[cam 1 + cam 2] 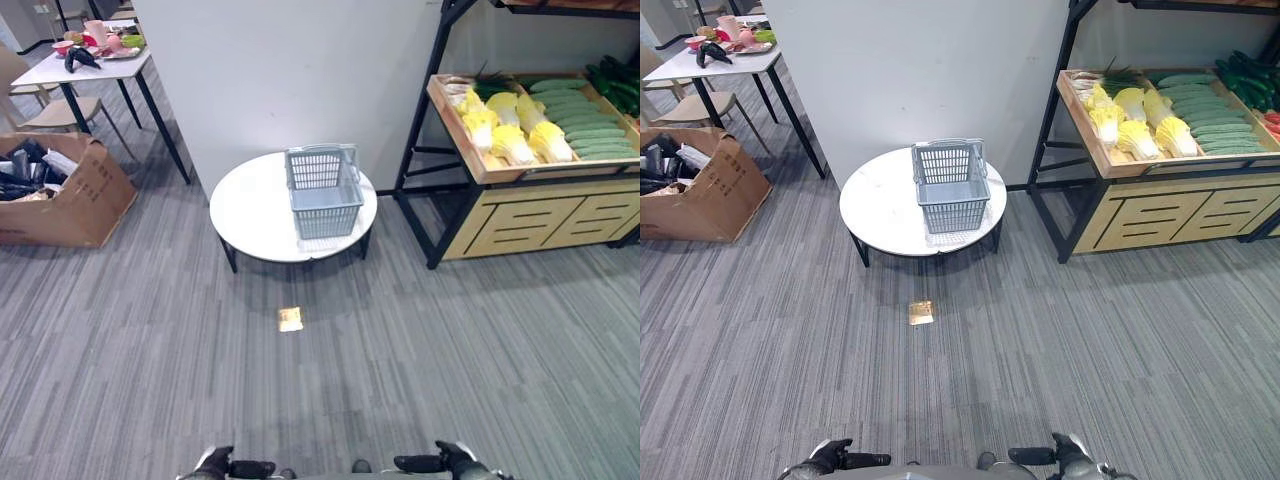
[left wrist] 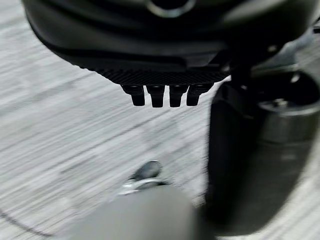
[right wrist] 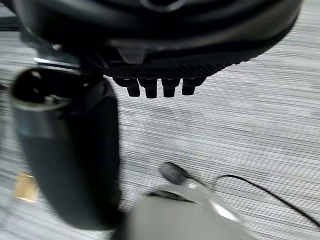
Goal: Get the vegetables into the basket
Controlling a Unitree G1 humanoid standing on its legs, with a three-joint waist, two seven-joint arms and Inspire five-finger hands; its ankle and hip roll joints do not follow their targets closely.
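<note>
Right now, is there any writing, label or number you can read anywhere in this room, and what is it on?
None can be read.
Cardboard box: dark print on its side, too small to read.
Small yellowish tag on the floor: no legible marking.
Basket, round white table and vegetable shelf: no text visible.

This looks like an office or lab room dressed up as a mock grocery shop. Grey striped carpet (image 1: 150,330) covers the floor beneath a plain white partition wall (image 1: 290,70). On the right, a black-framed wooden produce shelf (image 1: 530,215) displays cabbages (image 1: 510,130) and cucumbers (image 1: 585,125), possibly replicas. A grey shopping basket (image 1: 322,190) sits on a low round white bench (image 1: 250,215). To the left are an open cardboard box (image 1: 60,190) of odds and ends and a cluttered white bench (image 1: 90,65) with a chair (image 1: 40,105).
</note>
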